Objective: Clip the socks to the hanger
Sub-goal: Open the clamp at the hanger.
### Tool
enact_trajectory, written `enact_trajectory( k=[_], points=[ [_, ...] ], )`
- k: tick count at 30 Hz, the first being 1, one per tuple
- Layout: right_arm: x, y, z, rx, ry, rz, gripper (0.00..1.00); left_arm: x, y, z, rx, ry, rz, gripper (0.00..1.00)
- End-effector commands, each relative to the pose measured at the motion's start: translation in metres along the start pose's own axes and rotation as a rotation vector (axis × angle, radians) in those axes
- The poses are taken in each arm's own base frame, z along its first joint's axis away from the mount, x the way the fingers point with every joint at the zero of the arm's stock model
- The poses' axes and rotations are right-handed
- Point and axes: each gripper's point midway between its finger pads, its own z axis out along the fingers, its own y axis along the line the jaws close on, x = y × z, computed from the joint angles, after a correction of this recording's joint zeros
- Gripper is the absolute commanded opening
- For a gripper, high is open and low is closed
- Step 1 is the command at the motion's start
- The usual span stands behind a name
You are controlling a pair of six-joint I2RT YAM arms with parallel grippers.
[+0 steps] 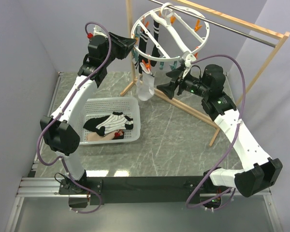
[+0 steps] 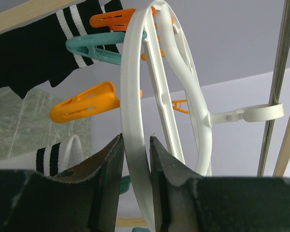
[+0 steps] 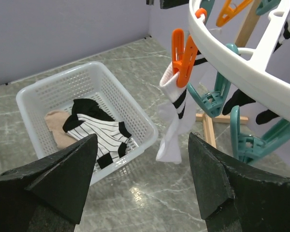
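Left wrist view: left fingers pinch the hanger rim, which runs out of frame below. Right fingers gape, empty; basket socks overlap, partly hidden.

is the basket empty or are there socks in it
Not empty. The white basket holds a striped sock and a black one, with a beige piece partly under them.

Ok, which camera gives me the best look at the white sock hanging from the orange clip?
Right wrist. The white sock hangs in full sight there, its cuff pinched in the orange clip. The top view shows it small, from above. The left wrist shows only a black-banded white cuff at lower left, maybe this sock.
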Motion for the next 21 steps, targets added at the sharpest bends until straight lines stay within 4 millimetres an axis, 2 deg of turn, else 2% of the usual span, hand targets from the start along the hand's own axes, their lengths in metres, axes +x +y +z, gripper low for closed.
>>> enact_trajectory(
  k=[1,5,8,12,15,21],
  points=[
    [-0.022,-0.002,0.005,-0.017,-0.055,-0.066,0.81,-0.011,-0.037,-0.007,0.106,-0.027,0.023,0.33],
    [-0.023,-0.01,0.014,-0.01,-0.073,-0.092,0.8,-0.01,-0.035,-0.007,0.101,-0.023,0.016,0.34],
    [-0.034,-0.013,0.019,-0.011,-0.118,-0.125,0.79,-0.01,-0.036,-0.007,0.104,-0.026,0.019,0.33],
    [-0.041,-0.005,0.025,-0.081,-0.139,-0.117,0.79,-0.009,-0.032,-0.006,0.096,-0.023,0.017,0.34],
    [-0.036,-0.014,0.028,-0.035,-0.134,-0.139,0.79,-0.009,-0.032,-0.006,0.097,-0.02,0.018,0.34],
    [-0.046,-0.031,0.025,0.063,-0.173,-0.247,0.79,-0.009,-0.037,-0.005,0.123,-0.019,0.027,0.34]
  ],
)
